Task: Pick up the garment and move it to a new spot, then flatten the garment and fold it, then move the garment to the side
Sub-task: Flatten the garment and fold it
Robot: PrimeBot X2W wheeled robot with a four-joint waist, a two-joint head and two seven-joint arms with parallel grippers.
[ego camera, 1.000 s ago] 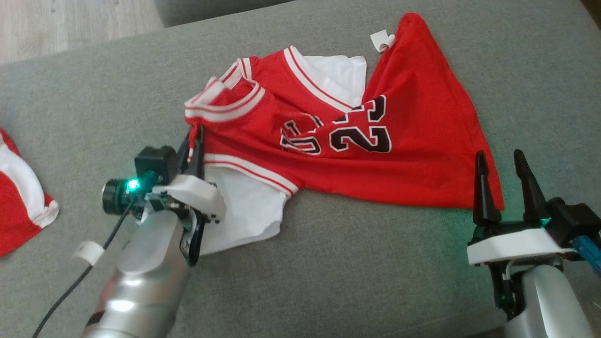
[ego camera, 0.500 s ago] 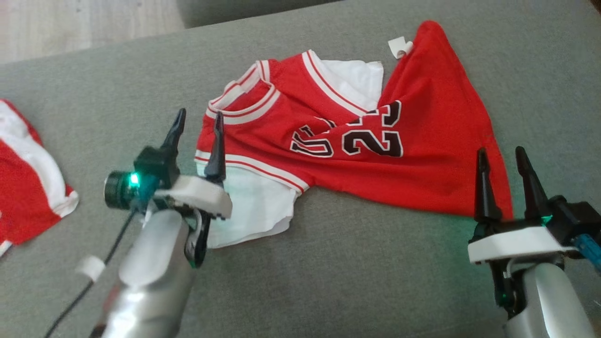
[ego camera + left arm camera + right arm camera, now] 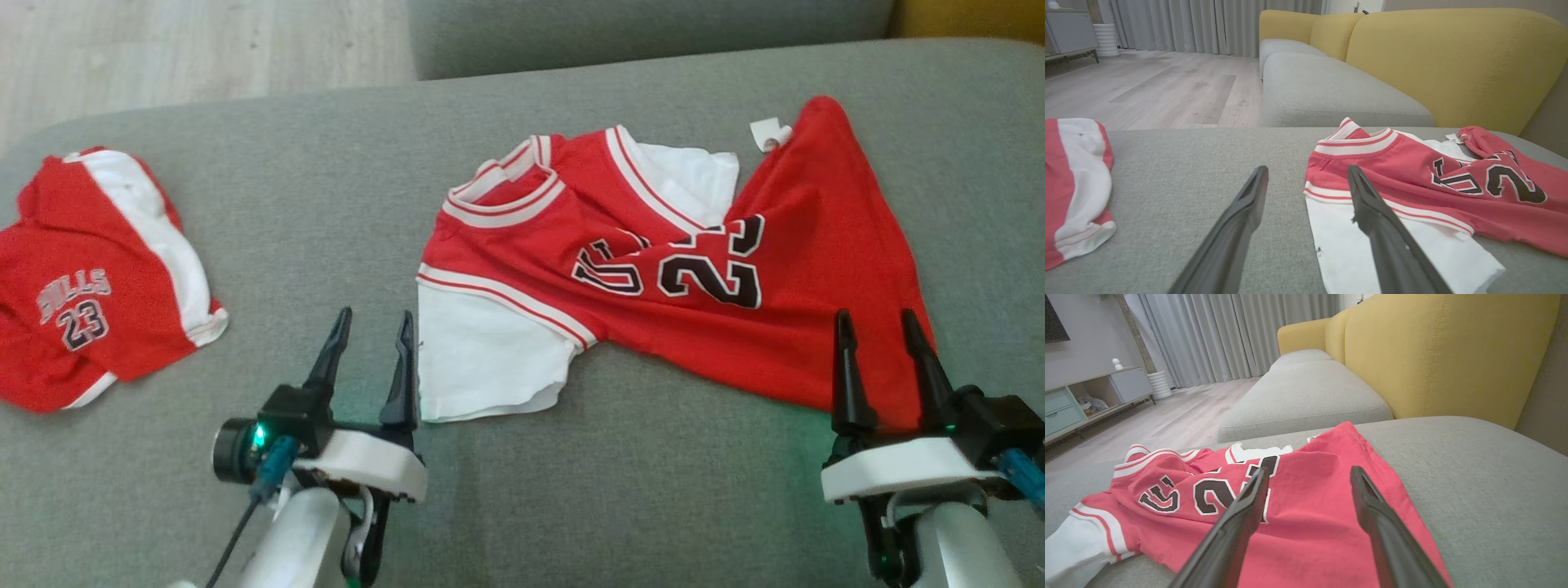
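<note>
Left hand (image 3: 375, 314): fingers spread, empty; it has just let go of the red jersey's shoulder and drawn back beside the white sleeve.
Right hand (image 3: 875, 317): open, empty, at the red hem.
Red 23 jersey (image 3: 735, 327): crumpled, mid grey sofa cushion (image 3: 326, 204).
Judgement: relocation done; flattening comes next.

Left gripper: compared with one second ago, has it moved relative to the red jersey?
Yes. The left gripper has released the shoulder of the red jersey and drawn back toward the robot, open beside the white sleeve.
</note>
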